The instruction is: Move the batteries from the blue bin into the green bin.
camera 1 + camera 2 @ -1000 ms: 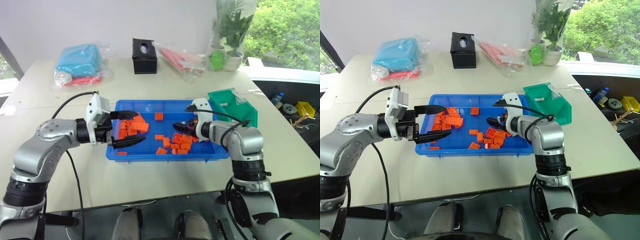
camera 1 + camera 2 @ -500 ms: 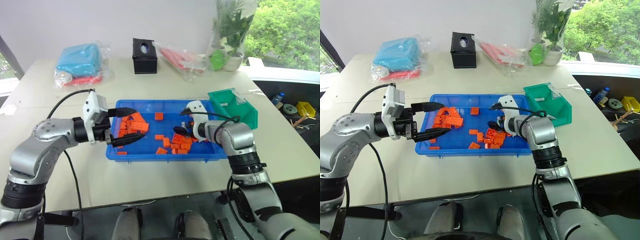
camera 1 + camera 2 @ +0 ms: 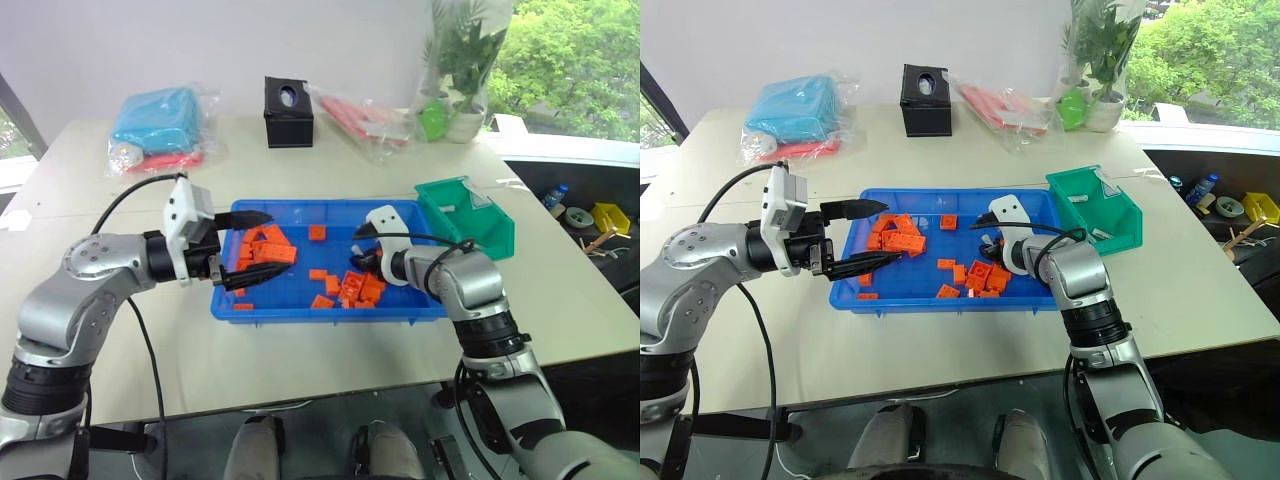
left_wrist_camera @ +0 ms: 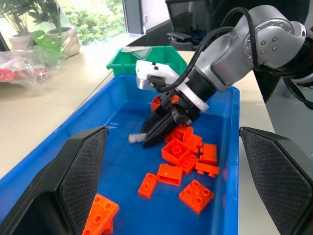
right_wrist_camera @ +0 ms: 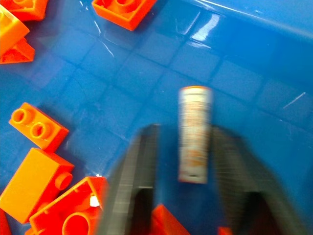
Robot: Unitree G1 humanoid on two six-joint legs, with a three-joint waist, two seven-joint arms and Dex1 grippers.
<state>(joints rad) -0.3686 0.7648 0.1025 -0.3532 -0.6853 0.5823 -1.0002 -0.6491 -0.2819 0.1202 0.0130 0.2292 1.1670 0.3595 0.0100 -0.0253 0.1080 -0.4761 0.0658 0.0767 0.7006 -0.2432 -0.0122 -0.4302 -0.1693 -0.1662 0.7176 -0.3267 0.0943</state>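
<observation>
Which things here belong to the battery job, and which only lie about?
Job: battery between the right gripper fingers; blue bin; green bin.
Lying about: orange bricks, black box, wrapped bundles, potted plant.

You've got a pale beige surface (image 3: 330, 370) w/ a plain white wall (image 3: 150, 45) behind it. A window (image 3: 570, 60) at the far right shows green trees outside, daylight coming in. A potted plant (image 3: 462, 60) stands at the far edge near that window. A dark window frame (image 3: 18, 115) edges the far left.
</observation>
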